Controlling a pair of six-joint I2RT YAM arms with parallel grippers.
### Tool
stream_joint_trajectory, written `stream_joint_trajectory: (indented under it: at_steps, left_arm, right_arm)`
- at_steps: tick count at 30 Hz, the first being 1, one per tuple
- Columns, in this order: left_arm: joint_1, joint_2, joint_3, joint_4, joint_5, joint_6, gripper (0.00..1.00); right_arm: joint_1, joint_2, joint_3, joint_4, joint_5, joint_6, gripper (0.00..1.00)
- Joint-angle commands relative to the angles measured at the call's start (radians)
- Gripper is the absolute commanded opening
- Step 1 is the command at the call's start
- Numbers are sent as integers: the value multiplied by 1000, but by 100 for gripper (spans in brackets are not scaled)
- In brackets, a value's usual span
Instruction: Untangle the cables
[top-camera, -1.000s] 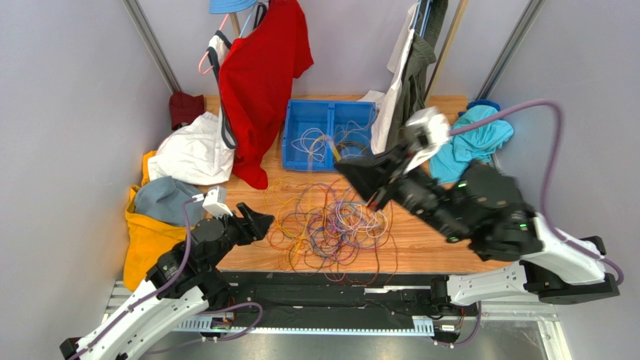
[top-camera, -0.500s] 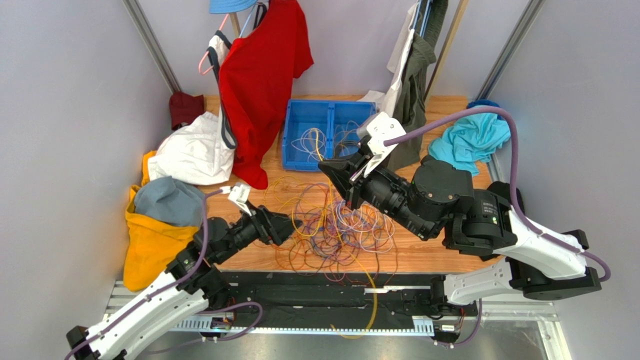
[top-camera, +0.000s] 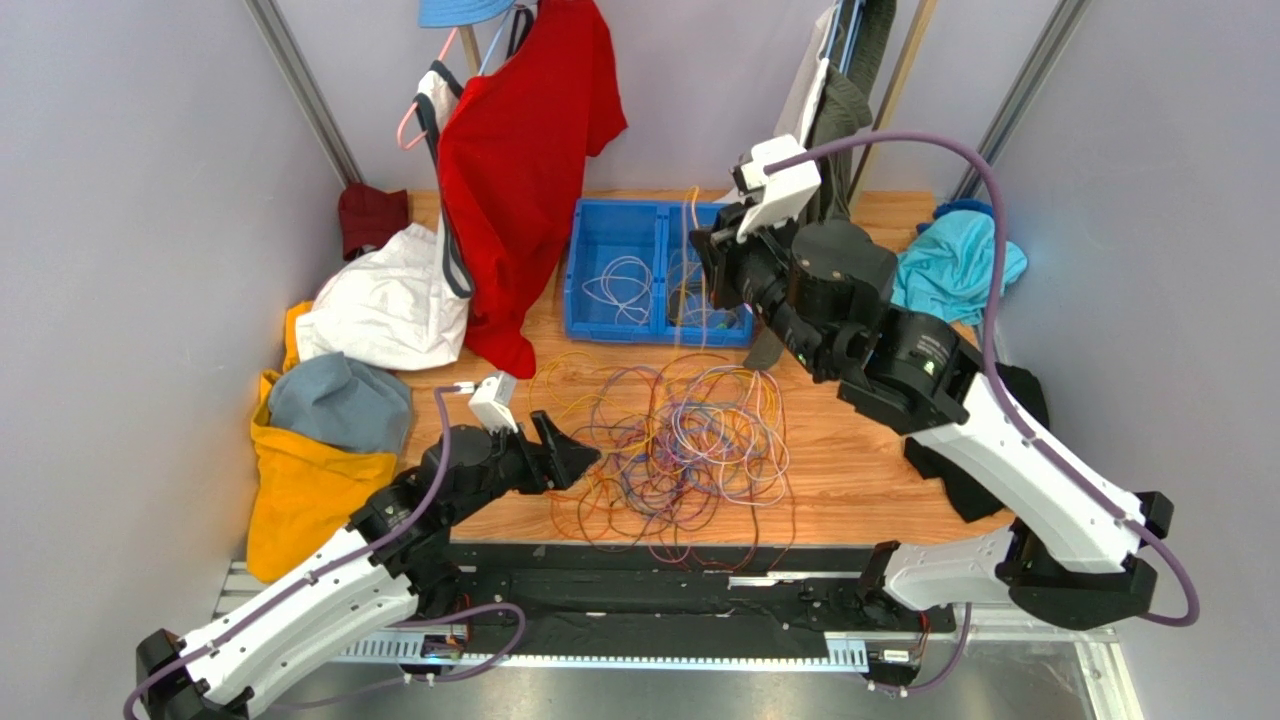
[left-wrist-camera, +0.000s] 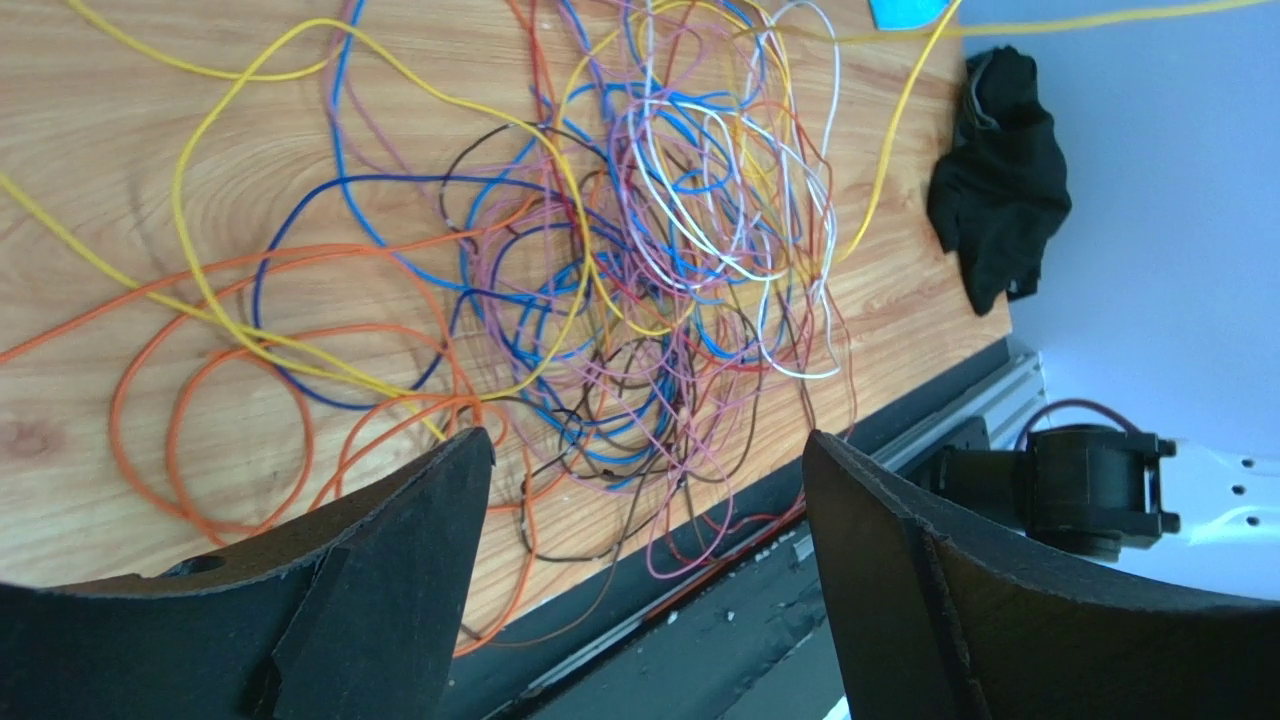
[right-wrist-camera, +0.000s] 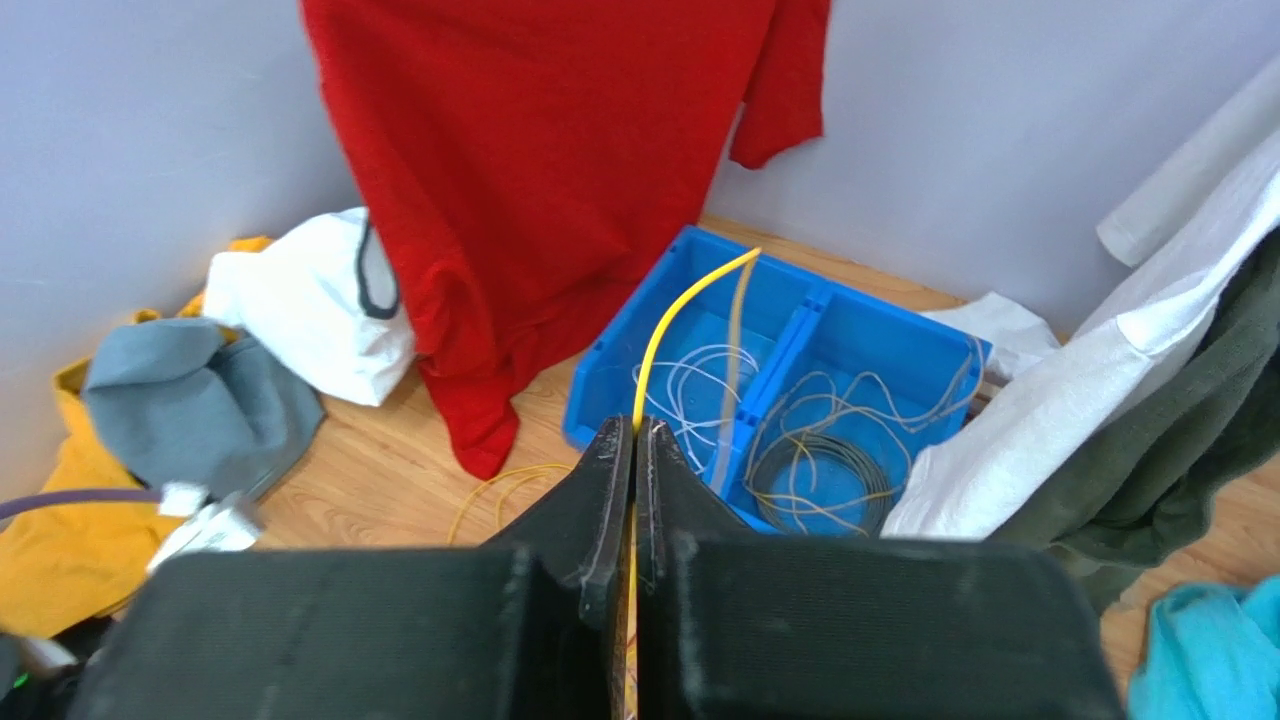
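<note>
A tangle of thin orange, yellow, purple, blue and white cables (top-camera: 676, 450) lies on the wooden table; it also fills the left wrist view (left-wrist-camera: 601, 255). My left gripper (top-camera: 579, 450) is open and empty at the tangle's left edge; in its own view (left-wrist-camera: 646, 465) the jaws stand wide apart over the table's near edge. My right gripper (top-camera: 706, 255) is raised over the blue bin (top-camera: 594, 323), shut on a yellow cable (right-wrist-camera: 684, 308) that curves up from between its closed fingers (right-wrist-camera: 609, 495). The blue bin (right-wrist-camera: 902, 353) holds white, yellow and dark coiled cables.
A red shirt (top-camera: 519, 150) hangs at the back, left of the bin. White, grey and yellow cloths (top-camera: 353, 330) pile at the table's left. A teal cloth (top-camera: 954, 270) and dark garment lie at the right. A black cloth (left-wrist-camera: 999, 165) lies near the table's right edge.
My right gripper has sunk a little and swung back from over the tangle to over the bin, drawing the yellow cable with it. My left gripper has moved right to the tangle's edge.
</note>
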Motion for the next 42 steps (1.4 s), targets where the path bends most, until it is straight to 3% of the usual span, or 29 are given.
stream_joint_trajectory:
  at_steps: [1, 11, 27, 42]
  left_arm:
    - [-2, -73, -45, -89, -61, -76, 84]
    - [-2, -118, -108, -91, -42, -128, 83]
    - [-4, -66, -125, -45, 0, -131, 82]
    - [-2, 90, -108, 49, 32, -87, 82]
  right_arm:
    - [-76, 34, 95, 62, -58, 26, 0]
    - [-232, 257, 409, 88, -32, -54, 0]
    - [-427, 458, 492, 376, -93, -59, 0]
    - [-552, 631, 701, 589, -213, 32, 0]
